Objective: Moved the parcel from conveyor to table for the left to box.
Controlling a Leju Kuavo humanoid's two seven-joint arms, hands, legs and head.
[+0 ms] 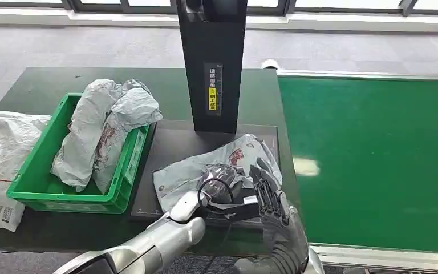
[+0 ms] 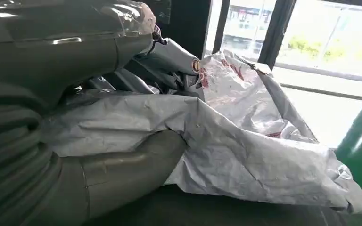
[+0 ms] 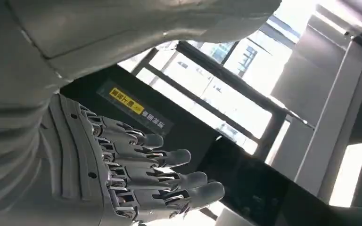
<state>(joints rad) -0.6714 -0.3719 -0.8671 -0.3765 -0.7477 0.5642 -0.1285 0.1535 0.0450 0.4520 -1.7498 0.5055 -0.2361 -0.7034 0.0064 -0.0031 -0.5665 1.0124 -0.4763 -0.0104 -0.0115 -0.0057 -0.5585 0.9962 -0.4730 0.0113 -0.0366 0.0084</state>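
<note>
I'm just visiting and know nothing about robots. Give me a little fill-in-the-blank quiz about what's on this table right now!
1. The grey parcel under the robot's hands lies on the dark ____.
2. The crate holding two more grey bags is coloured ____.
3. The left hand is closed on the ____.
4. The right hand has its fingers spread and holds ____.

Missing words: table; green; parcel; nothing

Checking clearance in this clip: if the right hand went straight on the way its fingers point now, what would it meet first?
Probably the black scanner post: the right hand, open and empty, points its fingers toward it. Depth is unclear.
</note>
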